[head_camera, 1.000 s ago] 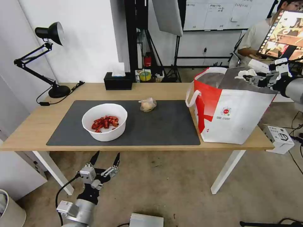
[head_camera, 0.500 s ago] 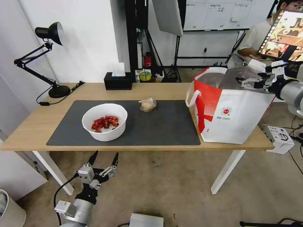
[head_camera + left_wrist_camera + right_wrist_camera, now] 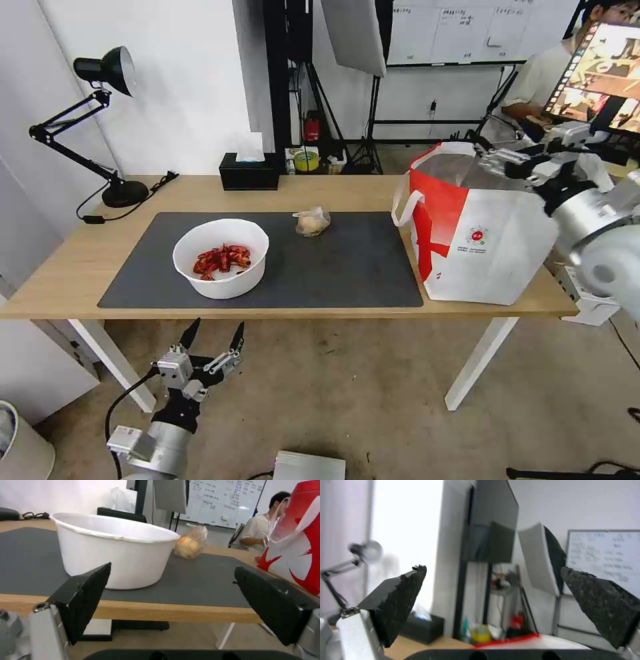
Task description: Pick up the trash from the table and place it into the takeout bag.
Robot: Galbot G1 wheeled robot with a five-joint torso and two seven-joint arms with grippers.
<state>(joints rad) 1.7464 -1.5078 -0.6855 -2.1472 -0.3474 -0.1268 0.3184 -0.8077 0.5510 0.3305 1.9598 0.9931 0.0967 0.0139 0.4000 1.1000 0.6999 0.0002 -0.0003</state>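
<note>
On the table [image 3: 73, 267], a dark grey mat [image 3: 360, 267] carries a white bowl of red shells [image 3: 221, 257] and a small clear bag with a beige lump [image 3: 311, 221]. The takeout bag [image 3: 483, 227] stands upright at the table's right end, its top open. My right gripper [image 3: 497, 159] hovers over the bag's far rim, open and empty. My left gripper [image 3: 212, 337] is held open just short of the table's front edge, a little above table height, in front of the bowl. The left wrist view looks between its fingers [image 3: 86, 597] at the bowl [image 3: 113, 552], small bag [image 3: 190, 545] and takeout bag [image 3: 296, 542].
A black desk lamp [image 3: 107, 120] stands at the back left of the table and a black tissue box [image 3: 250, 172] at the back middle. A white box [image 3: 590, 293] lies on the floor right of the table, and a metal box [image 3: 310, 465] near my base.
The crumpled white tissue held in my right gripper a second ago is gone from it and the gripper has opened. The right arm has swung left and nearer. The left gripper barely moved.
</note>
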